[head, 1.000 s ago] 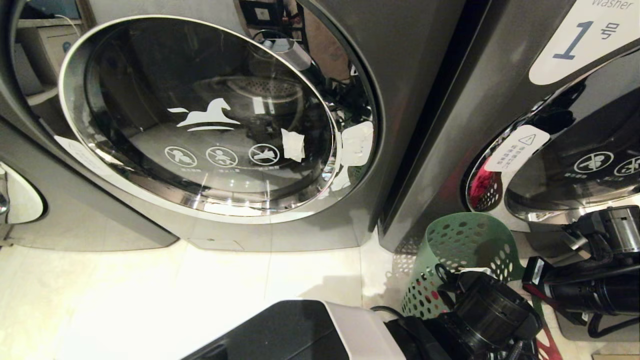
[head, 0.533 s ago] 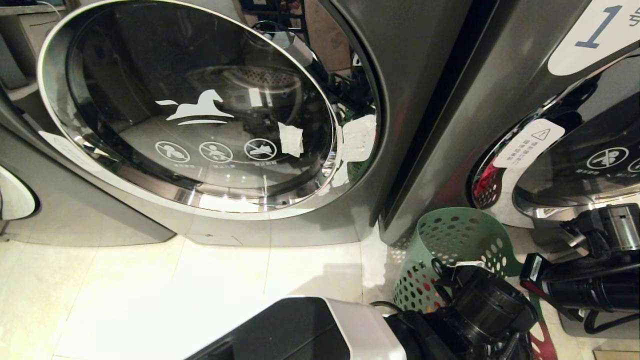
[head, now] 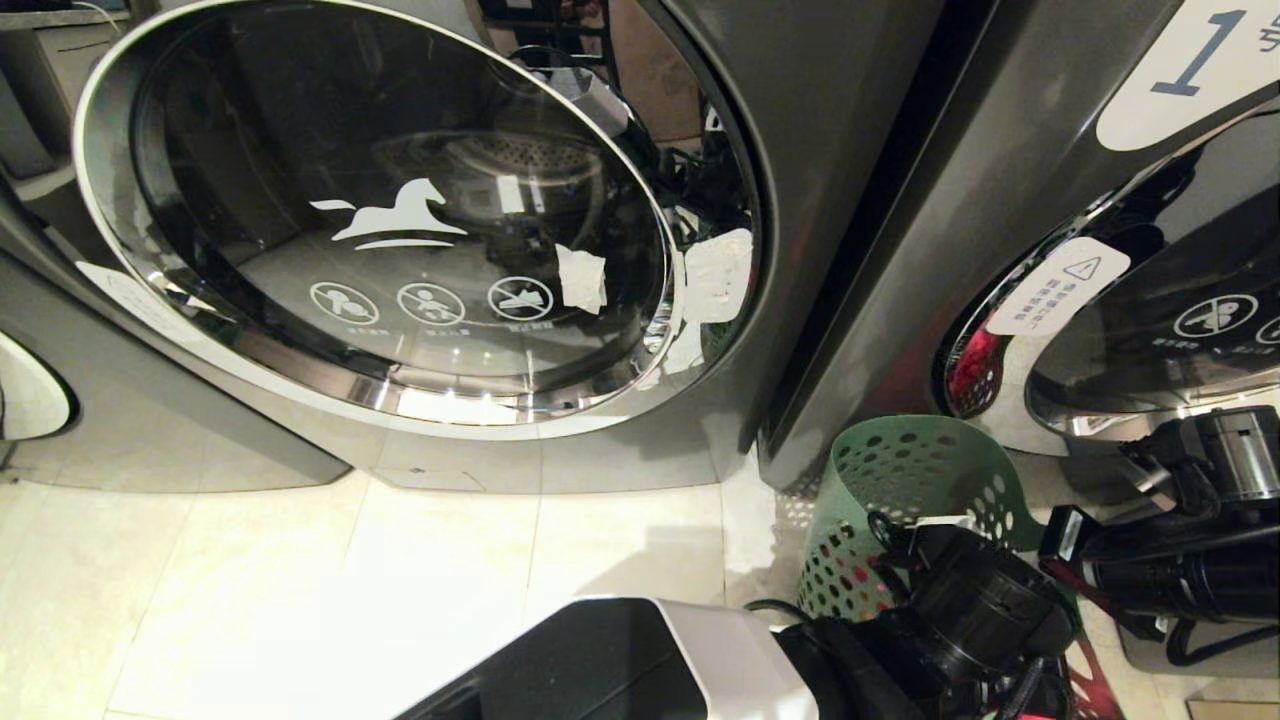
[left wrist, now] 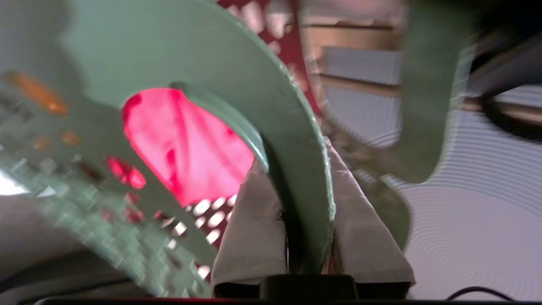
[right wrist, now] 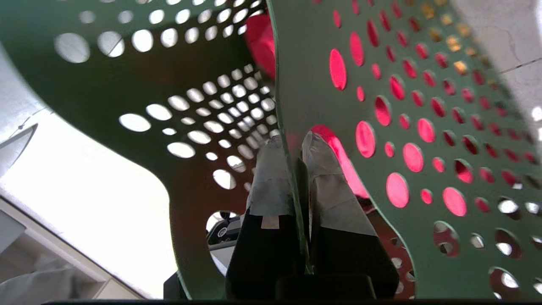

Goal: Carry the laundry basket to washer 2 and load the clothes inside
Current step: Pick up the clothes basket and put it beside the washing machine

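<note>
Head view: the laundry basket [head: 905,500] sits low at the right, held up off the floor [head: 300,580] by both grippers just in front of the dark seam between two washers. The big round door [head: 380,220] with the horse mark, closed, lies up and to the left of the basket; I take this machine for washer 2, though its number is out of the view. The neighbour on the right carries the label 1 [head: 1190,60]. So the load has to travel leftward and up to reach that door. Both arms crowd the basket: the left arm [head: 975,610] covers its near rim, the right arm [head: 1180,570] lies along its right side, wrist pointing in toward it. The left arm is nearer the door.

Left wrist view: the left gripper [left wrist: 311,237] is clamped on the basket's handle band, one pad on each side of the green strip. Through the oval opening shows the pink garment [left wrist: 186,144].

Right wrist view: the right gripper [right wrist: 294,186] pinches the thin basket wall edge-on, fingers closed tight on either face of it. Pink cloth shows through the round holes, with a hint of orange further off.
</note>
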`<state>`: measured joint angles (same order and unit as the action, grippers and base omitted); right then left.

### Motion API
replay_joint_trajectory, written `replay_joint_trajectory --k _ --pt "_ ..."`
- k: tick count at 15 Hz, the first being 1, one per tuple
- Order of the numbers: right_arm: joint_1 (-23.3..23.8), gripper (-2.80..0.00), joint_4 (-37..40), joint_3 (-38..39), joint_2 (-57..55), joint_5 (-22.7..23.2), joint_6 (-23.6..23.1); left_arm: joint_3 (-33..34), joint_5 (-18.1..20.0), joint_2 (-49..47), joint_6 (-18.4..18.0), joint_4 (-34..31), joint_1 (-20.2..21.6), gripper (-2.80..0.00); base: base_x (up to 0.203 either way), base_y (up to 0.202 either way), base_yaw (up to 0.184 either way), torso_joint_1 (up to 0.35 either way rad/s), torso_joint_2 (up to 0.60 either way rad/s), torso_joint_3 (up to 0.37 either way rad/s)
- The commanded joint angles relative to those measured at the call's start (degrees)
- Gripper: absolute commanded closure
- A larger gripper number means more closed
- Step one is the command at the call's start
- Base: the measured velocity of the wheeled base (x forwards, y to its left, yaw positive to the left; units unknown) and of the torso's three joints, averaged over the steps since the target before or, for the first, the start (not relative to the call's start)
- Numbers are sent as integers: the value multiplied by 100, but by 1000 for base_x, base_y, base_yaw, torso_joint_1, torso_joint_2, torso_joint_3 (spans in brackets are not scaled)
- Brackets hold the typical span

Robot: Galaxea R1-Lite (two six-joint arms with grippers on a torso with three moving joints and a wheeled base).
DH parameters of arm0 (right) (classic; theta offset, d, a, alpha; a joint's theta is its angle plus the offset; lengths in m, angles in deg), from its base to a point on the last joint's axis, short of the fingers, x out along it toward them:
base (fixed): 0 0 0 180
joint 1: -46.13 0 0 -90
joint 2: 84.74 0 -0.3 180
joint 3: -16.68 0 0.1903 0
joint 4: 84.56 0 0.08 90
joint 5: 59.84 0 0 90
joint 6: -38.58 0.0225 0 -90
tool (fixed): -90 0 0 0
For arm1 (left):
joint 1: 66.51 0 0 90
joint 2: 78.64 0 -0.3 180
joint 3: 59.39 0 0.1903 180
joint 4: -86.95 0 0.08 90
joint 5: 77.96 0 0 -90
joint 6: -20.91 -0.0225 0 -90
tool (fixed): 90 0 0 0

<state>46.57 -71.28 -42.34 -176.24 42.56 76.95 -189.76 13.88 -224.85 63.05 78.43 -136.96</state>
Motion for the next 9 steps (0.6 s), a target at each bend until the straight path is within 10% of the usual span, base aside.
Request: replay_joint_trajectory --k 1,2,9 --pt "0 0 6 6 -8 8 22 -75 0 -39 31 37 -4 0 0 0 0 0 0 0" --pt "1 0 2 15 -8 8 22 -75 0 -40 31 10 -4 -280 0 0 0 0 0 0" --pt "9 0 1 6 -8 -1 27 -57 -339 -109 -185 -639 1 -280 0 0 0 0 0 0"
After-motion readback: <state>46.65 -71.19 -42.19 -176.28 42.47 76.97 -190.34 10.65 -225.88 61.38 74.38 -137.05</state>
